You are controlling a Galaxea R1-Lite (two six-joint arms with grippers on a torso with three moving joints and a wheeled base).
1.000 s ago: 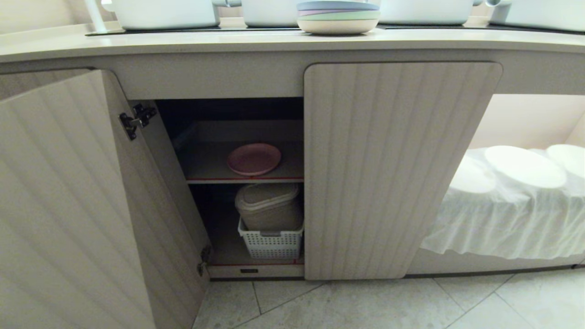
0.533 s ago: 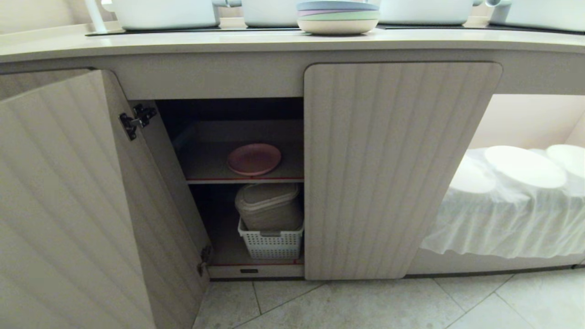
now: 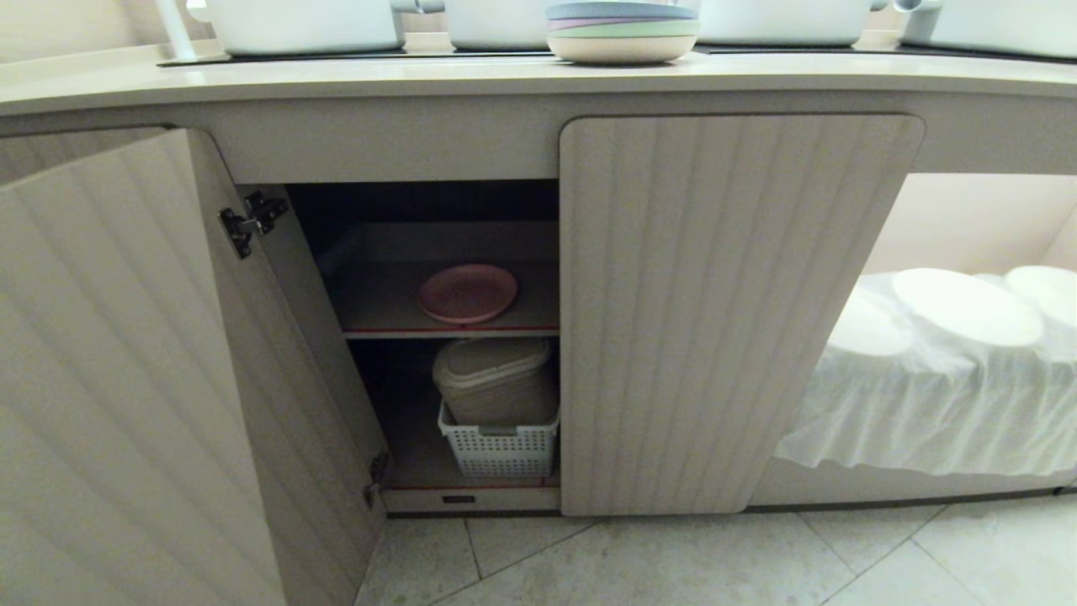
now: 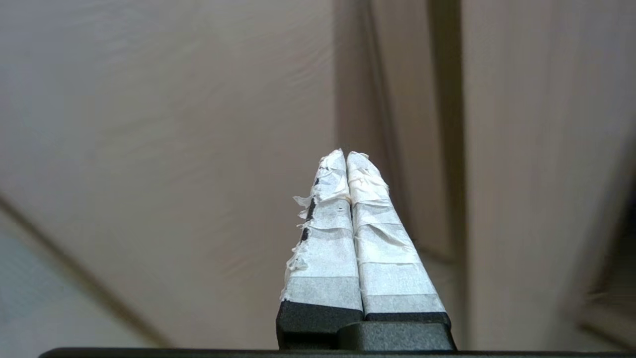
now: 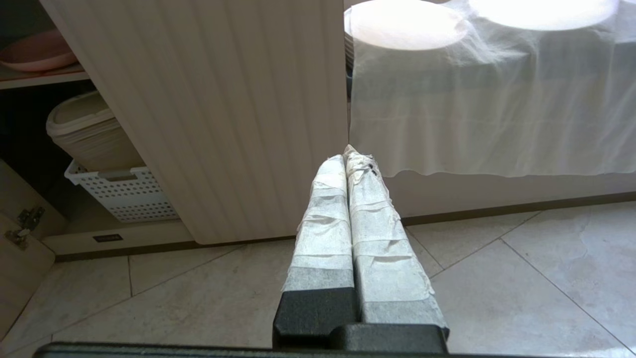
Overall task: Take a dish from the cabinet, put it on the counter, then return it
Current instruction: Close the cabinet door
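Trouble could come at the open cabinet [image 3: 732,311] door [image 3: 126,379], which the left gripper [image 4: 346,155], jaws pressed shut and empty, faced closely. The dish [image 3: 468,292] lay on the inner shelf [image 3: 379,307], under the counter [image 3: 336,80]. Only wrist views showed grippers; the right gripper [image 5: 346,151], likewise shut and empty, hung above the floor [image 5: 497,278].

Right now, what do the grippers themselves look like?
Both look alike. The left gripper has two long tapered fingers wrapped in white tape, frayed along one edge, on a black base. The right gripper has the same white-taped fingers, crumpled near the tips, on a black base. No cables or markings show.
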